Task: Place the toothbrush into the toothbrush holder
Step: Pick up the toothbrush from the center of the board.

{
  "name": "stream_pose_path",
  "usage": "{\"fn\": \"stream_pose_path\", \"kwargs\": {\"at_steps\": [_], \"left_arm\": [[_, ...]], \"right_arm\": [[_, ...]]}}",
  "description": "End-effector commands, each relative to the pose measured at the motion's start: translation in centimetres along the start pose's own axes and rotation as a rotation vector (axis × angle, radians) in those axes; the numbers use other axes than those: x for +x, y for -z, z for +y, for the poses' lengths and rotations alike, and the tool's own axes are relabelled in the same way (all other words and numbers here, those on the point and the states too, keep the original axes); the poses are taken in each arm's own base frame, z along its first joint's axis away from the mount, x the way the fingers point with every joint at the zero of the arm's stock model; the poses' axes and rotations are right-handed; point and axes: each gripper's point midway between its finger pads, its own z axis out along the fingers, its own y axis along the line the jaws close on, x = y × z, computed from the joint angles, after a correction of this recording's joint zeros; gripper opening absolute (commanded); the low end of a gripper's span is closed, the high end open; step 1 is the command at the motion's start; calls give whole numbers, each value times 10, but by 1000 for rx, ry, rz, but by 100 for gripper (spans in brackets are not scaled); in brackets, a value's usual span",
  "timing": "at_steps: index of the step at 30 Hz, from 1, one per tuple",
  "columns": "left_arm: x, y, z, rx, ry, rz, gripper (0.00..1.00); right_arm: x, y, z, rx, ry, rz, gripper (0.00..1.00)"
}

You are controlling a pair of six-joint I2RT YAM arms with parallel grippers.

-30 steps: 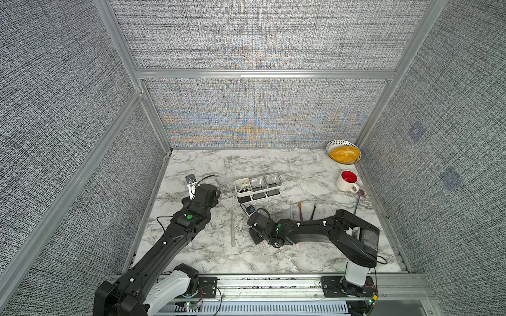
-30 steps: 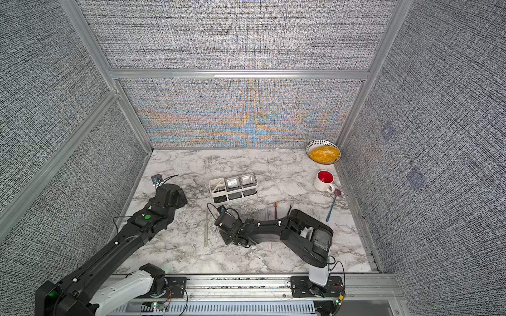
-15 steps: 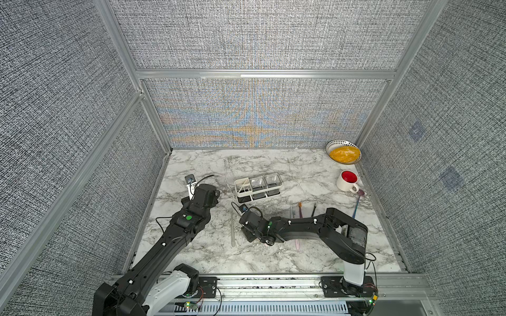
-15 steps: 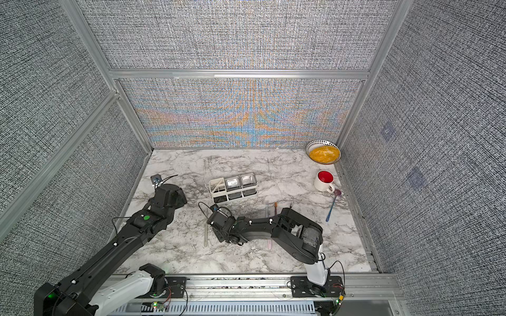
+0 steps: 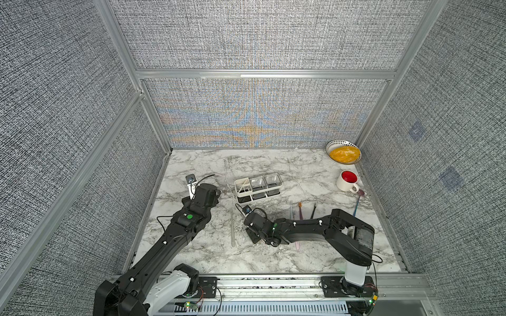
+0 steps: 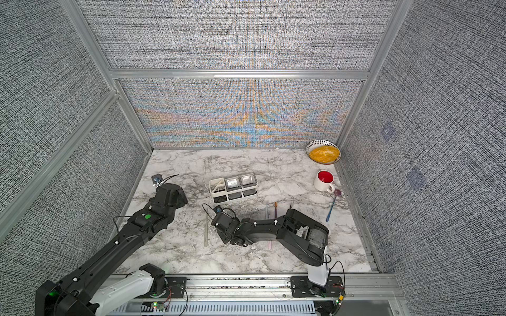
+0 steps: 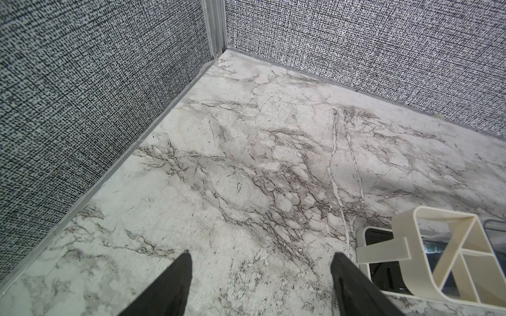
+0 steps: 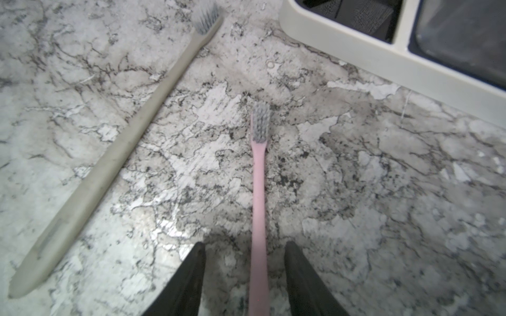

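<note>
target: pink toothbrush [image 8: 258,191], flat on the marble tabletop [image 8: 383,197], just in front of the toothbrush holder [image 8: 356,46], bristle end toward it, not touching it.
right pincer [image 8: 245,243]: low over the pink handle, one jaw each side, a sliver of marble showing on both sides. Straddling it, not pinching yet as far as I can see.
left pincer [image 7: 261,253]: spread wide, nothing in it, hanging just beside the holder's diagonal-bar end.
holder: upright, white frame, two clear cups plus the barred end section; no brush in it that I can spot.
neighbour: beige toothbrush [image 8: 131,142], flat, head also toward the holder, near the pink one but apart.
top views: pink brush hidden under the right arm; beige one [image 5: 232,228] shows, in front of the holder's barred end.
handling: looks light, thin, stiff smooth plastic; likely to slip or swivel in a pinch.
grip spot: across the narrow width, mid-handle or the thicker rear half, leaving a long free end to feed into a section.
step: grasp stage by my read; lift and drop-in not yet done.
risk: tips scraping the marble, brush rolling out, beige one getting nudged.
</note>
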Motion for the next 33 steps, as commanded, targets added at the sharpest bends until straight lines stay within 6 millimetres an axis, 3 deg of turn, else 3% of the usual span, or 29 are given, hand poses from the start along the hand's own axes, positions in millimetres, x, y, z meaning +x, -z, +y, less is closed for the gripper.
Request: {"fn": "stream_pose_path", "kwargs": {"at_steps": [1,4,8,15,19,25,33], "left_arm": [[-2,0,-1,0,-1,-5,82],[-3,0,0,-3,-3,-7,82],[-3,0,1,-12,-15,-9,82],[-3,-1,1,-14,-18,-8,82],[-4,0,2,-17,-20,-11,82],[-8,2,-1,-6,-43,-14,82],[-12,6,-14,57,-55,14,82]], "right_arm": [[80,0,-21,61,130,309,36],[90,-3,-25,96,146,337,23],[95,-3,-26,101,138,348,14],[82,3,-13,33,122,305,8],[58,15,-2,-24,108,229,8],[6,51,12,-114,85,51,8],[-50,104,9,-145,48,-181,8]]}}
